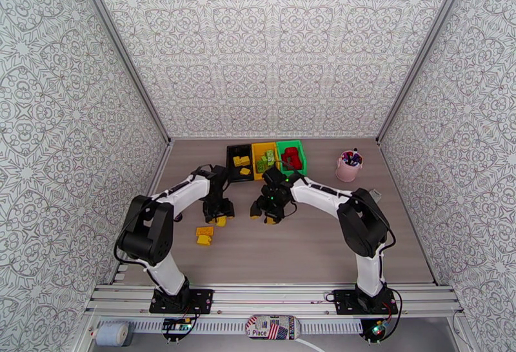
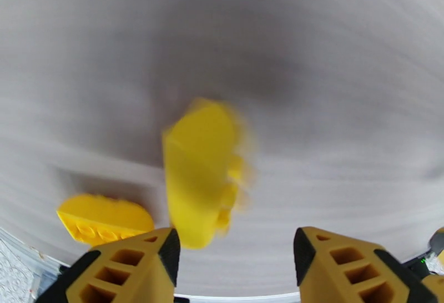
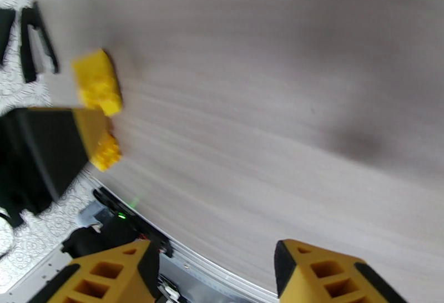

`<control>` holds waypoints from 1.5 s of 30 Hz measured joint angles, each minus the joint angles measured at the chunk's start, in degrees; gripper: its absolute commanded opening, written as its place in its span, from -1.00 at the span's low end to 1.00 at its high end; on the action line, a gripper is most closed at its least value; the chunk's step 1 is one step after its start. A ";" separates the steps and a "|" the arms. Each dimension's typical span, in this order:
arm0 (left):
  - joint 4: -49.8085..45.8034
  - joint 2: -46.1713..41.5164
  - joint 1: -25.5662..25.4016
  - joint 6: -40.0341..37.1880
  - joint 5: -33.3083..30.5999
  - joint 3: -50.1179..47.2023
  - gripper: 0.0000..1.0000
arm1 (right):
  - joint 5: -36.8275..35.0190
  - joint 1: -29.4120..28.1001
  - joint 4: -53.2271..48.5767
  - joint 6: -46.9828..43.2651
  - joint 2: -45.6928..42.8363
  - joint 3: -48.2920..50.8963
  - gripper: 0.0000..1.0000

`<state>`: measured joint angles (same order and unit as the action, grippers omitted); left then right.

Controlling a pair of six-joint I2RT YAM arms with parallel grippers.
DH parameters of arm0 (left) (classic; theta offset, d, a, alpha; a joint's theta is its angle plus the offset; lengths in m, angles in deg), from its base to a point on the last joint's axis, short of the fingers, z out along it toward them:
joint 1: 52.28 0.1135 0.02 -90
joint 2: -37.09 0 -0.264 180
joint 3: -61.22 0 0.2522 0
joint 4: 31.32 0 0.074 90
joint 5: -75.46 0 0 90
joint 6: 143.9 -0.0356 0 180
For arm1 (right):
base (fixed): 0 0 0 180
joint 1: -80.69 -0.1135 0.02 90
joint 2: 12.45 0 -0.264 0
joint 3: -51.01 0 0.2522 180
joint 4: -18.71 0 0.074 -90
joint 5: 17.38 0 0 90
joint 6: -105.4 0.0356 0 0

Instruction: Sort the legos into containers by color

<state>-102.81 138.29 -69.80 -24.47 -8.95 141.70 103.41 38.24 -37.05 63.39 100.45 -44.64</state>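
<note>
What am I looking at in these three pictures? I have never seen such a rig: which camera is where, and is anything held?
These are two robot arms bolted at the near edge of a table. The wide picture comes from a fixed camera above and behind them; the other two come from a camera on each wrist. At the back stand a black bin, a yellow bin and a green bin, with bricks inside, beside a pink cup of pens. The left end effector is open; a yellow brick sits just ahead of it and does not look gripped, with a second yellow brick nearby. The right end effector is open and empty.
</note>
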 measured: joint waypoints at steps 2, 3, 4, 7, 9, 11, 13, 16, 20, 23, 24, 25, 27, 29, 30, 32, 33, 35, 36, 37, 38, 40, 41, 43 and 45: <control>-0.17 0.76 -0.02 -0.59 -0.52 0.00 0.18 | -0.17 0.02 0.04 0.00 0.00 0.87 0.19; -0.15 0.85 -0.02 -1.01 -0.85 0.00 0.18 | -0.20 0.02 0.11 0.02 0.00 1.18 0.19; -0.17 0.85 -0.02 -1.20 -1.03 0.00 0.19 | -0.26 0.02 0.20 0.02 0.00 1.46 0.19; -0.26 0.83 -0.02 -1.53 -1.46 0.04 0.20 | -0.37 0.02 0.55 0.02 0.00 1.92 0.19; -0.42 0.85 0.00 -1.70 -1.62 0.17 0.19 | -0.39 0.02 0.74 0.04 -0.02 1.97 0.19; -0.59 0.87 -0.02 -2.10 -1.66 0.52 0.19 | -0.39 0.02 1.01 0.04 0.00 1.97 0.19; -0.74 1.09 -0.04 -2.29 -1.64 1.36 0.19 | -0.37 0.02 1.05 0.04 0.00 1.97 0.19; -0.70 1.75 -0.35 -2.32 -1.44 3.06 0.19 | -0.39 0.02 1.05 0.13 0.00 1.97 0.18; -0.39 3.43 -0.87 -2.27 -0.81 5.07 0.18 | -0.48 0.02 1.05 0.17 -0.02 1.99 0.18; -0.04 5.49 -0.98 -1.99 -0.48 6.01 0.11 | -0.76 0.02 1.07 0.17 -0.02 2.10 0.18; 0.02 6.36 -0.98 -1.70 -0.33 6.27 0.08 | -0.79 0.02 1.09 0.17 -0.04 2.23 0.18; 0.13 7.13 -0.96 -1.46 -0.31 6.43 0.05 | -0.83 0.02 1.11 0.17 -0.04 2.43 0.18; 0.39 9.16 -0.96 -0.94 -0.26 6.60 0.00 | -1.22 0.02 1.07 0.17 -0.20 3.02 0.17; 0.11 10.16 -0.94 -0.83 -0.33 7.10 -0.06 | -1.49 0.02 1.03 0.17 -0.37 3.30 0.17; 0.33 10.16 -0.92 -0.63 -0.31 7.23 -0.11 | -1.64 0.02 1.01 0.17 -0.52 3.39 0.17; 0.17 10.36 -0.92 -0.11 -0.48 7.43 -0.21 | -1.84 0.02 1.01 0.15 -0.94 3.48 0.17; 0.02 10.36 -0.92 0.15 -0.48 7.52 -0.26 | -1.86 0.02 1.01 0.13 -1.11 3.48 0.16; -0.26 10.36 -0.98 0.35 -0.46 7.93 -0.33 | -1.88 0.02 0.98 0.13 -1.33 3.48 0.16; -0.37 10.36 -1.03 0.31 -0.42 8.31 -0.35 | -1.88 0.02 0.98 0.07 -1.36 3.48 0.16; -0.52 10.36 -1.03 0.31 -0.33 8.74 -0.36 | -1.88 0.02 0.96 0.00 -1.36 3.48 0.16; -0.92 10.36 -1.03 0.31 -0.31 9.60 -0.36 | -1.88 0.02 0.90 -0.02 -1.36 3.48 0.15; -1.53 10.34 -1.01 0.28 0.15 11.63 -0.36 | -1.86 0.02 0.57 -0.04 -1.36 3.23 0.16; -1.70 10.32 -0.96 0.31 0.63 12.94 -0.37 | -1.84 0.04 0.37 -0.07 -1.36 2.91 0.16; -1.88 10.19 -0.70 0.31 2.01 15.39 -0.37 | -1.70 0.07 0.33 -0.13 -1.36 1.84 0.15; -1.81 9.88 -0.15 0.35 4.17 18.01 -0.36 | -1.27 0.13 0.37 -0.48 -1.29 -0.24 0.15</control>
<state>-104.63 148.17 -69.95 -24.12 -4.78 159.71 102.14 38.37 -36.68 62.91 99.16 -44.88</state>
